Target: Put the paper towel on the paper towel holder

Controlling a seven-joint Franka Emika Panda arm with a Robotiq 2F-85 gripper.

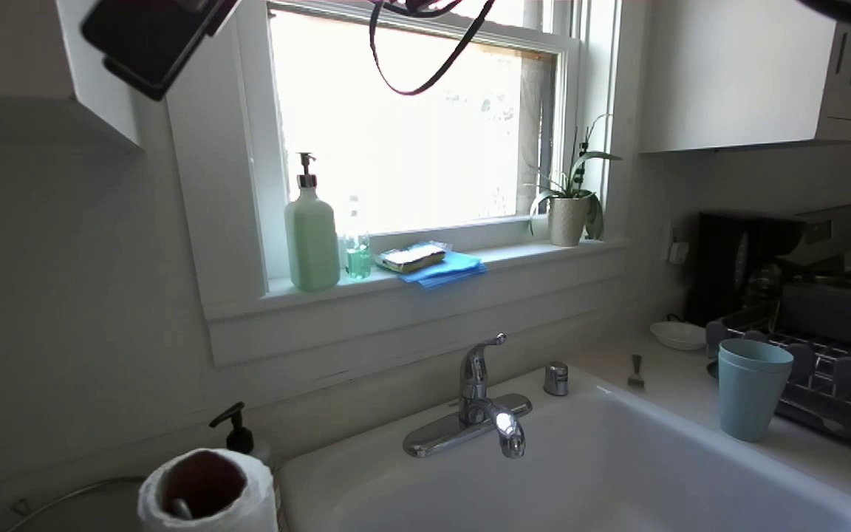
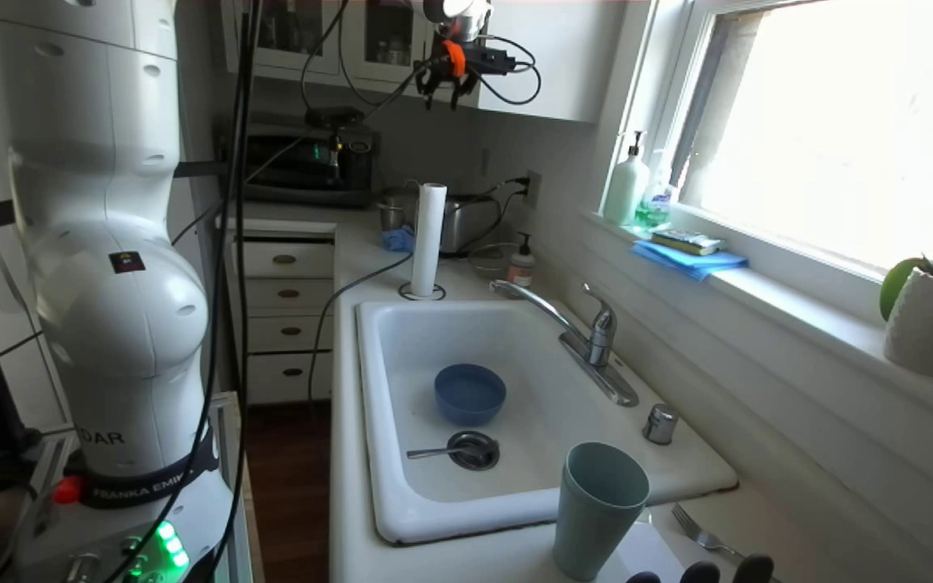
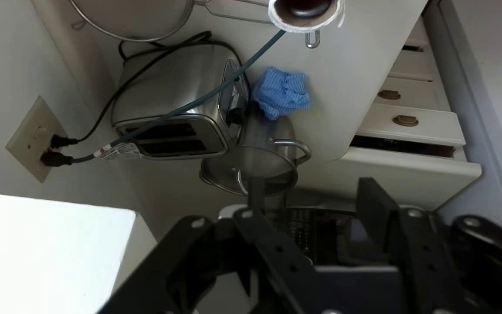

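The paper towel, a tall white roll with a brown core, stands upright on the counter beyond the sink in an exterior view (image 2: 430, 239). Its top shows low in an exterior view (image 1: 252, 502) and at the top edge of the wrist view (image 3: 301, 27). The paper towel holder's wire base (image 2: 406, 293) shows around the roll's foot, and its rod tip (image 1: 180, 508) shows inside the core. My gripper (image 2: 442, 104) is high above the counter, apart from the roll. In the wrist view the gripper (image 3: 311, 187) has its fingers apart with nothing between them.
A toaster (image 3: 172, 100), a lidded pot (image 3: 273, 131), a blue cloth (image 3: 282, 92) and a strainer (image 3: 133, 39) are near the roll. A soap pump (image 2: 521, 263) stands beside it. The faucet (image 2: 596, 340) and white sink (image 2: 369, 389) are close. Cabinets (image 2: 555, 57) hang beside the gripper.
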